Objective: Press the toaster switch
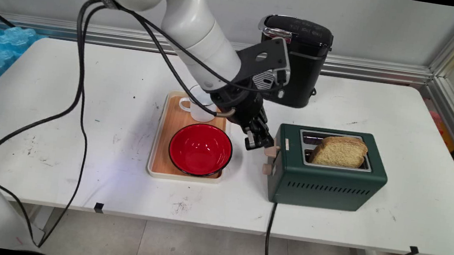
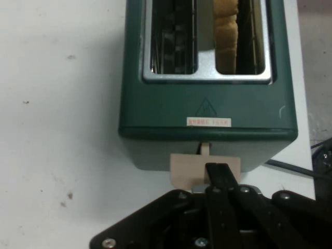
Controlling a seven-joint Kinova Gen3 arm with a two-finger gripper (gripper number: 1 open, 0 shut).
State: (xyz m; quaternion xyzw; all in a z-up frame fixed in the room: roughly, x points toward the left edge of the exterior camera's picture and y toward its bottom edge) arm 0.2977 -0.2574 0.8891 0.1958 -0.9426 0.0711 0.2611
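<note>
The gripper point(image 1: 261, 143) sits at the left end of the green toaster point(image 1: 328, 176), its fingers drawn together and resting on top of the beige lever point(image 1: 271, 151); the hand view shows the closed fingers point(image 2: 220, 179) overlapping that lever point(image 2: 189, 171) from above. A second beige knob point(image 1: 266, 169) lies just below it on the same end face. The toaster stands right of centre on the white table point(image 1: 84, 82), with bare table between it and the front edge and the right-hand edge, and its black cord point(image 1: 268, 247) drops over the front edge. Of its two slots, the nearer one holds a slice of bread point(image 1: 340, 151) standing proud of the top; the farther slot point(image 1: 313, 136) looks empty. Just left of the gripper is a wooden tray point(image 1: 163, 136) holding a red bowl point(image 1: 200, 149), empty inside, and a white mug point(image 1: 198, 108) behind it, partly hidden by the arm. A black coffee machine point(image 1: 301, 62) stands near the table's rear edge, behind the toaster.
</note>
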